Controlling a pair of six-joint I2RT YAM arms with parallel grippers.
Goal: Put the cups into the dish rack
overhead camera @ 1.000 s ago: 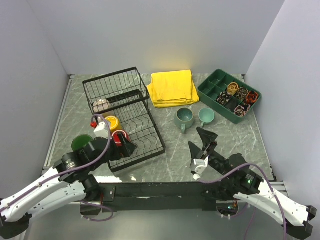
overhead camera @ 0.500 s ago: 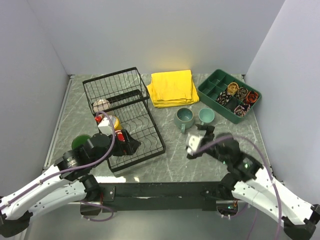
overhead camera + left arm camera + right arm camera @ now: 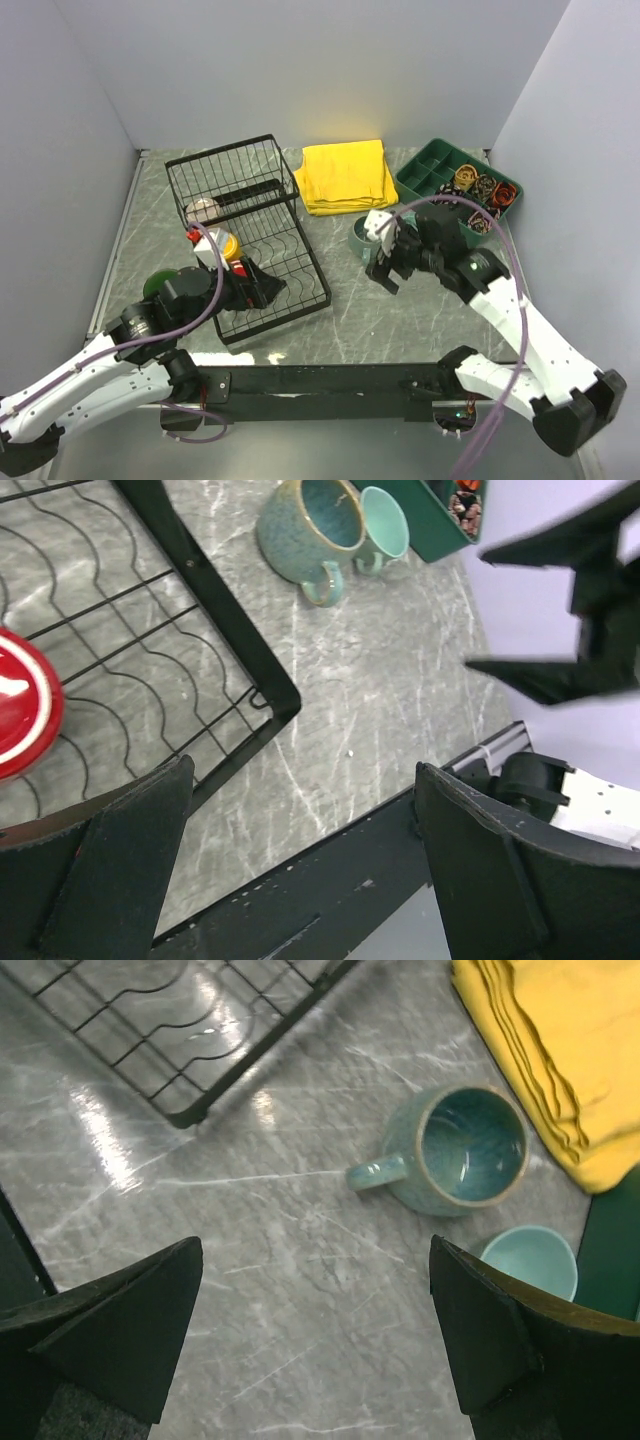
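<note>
**Two teal cups on the table, both claws wide apart**

The two teal cups stand on the marble to the right of the dish rack [image 3: 235, 180], upright and touching or nearly so. The speckled teal cup [image 3: 465, 1150] has its handle pointing toward the near edge of the table. The paler teal cup [image 3: 530, 1260] sits just beside it, against the green divided tray [image 3: 615, 1250]. From above, both are largely hidden by the right arm.

In the rack, the red cup [image 3: 20, 705] rests on the wavy wires of the slotted tray, and the yellow cup [image 3: 222, 243] is on the same tray, farther back on its left side. The beige cup [image 3: 203, 211] shows through the wires at the foot of the tall basket section. The dark green cup [image 3: 158, 285] is on the table left of the rack, partly covered by the left arm.

The right gripper [image 3: 312, 1250] hangs over bare marble just beside the speckled cup (between it and the rack's near corner), fingers spread wide and holding nothing. The left gripper [image 3: 303, 770] is over the rack's near right corner, equally wide and empty, with the red cup off to one side of it.

A folded yellow cloth [image 3: 560, 1050] lies behind the teal cups.
</note>
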